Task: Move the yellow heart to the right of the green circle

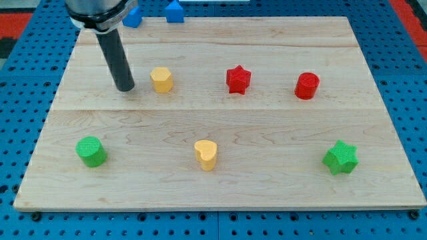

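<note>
The yellow heart lies near the view's bottom centre of the wooden board. The green circle stands at the bottom left, well to the left of the heart. My tip rests on the board at the upper left, just left of a yellow hexagon block. The tip is far above and to the left of the heart and above the green circle, touching neither.
A red star and a red cylinder sit in the upper row. A green star lies at the bottom right. Two blue blocks sit at the board's top edge.
</note>
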{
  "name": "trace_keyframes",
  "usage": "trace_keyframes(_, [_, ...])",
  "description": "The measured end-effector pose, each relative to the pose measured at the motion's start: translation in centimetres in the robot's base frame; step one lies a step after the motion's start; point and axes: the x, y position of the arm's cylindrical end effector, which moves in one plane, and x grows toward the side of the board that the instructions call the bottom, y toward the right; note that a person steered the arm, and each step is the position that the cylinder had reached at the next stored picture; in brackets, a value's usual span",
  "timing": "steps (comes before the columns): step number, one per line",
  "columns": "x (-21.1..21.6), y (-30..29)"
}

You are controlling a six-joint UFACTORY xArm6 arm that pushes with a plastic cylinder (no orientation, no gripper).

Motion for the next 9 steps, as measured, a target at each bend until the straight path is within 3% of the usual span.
trace_keyframes(1, [1.2, 3.8])
trace_keyframes(2, [3.5, 3.5])
trace_keyframes(4, [16.1, 15.9])
trace_keyframes(6, [20.9, 24.8])
trace_keyframes(7, [22.8, 24.8])
trace_keyframes(9, [19.5, 9.8])
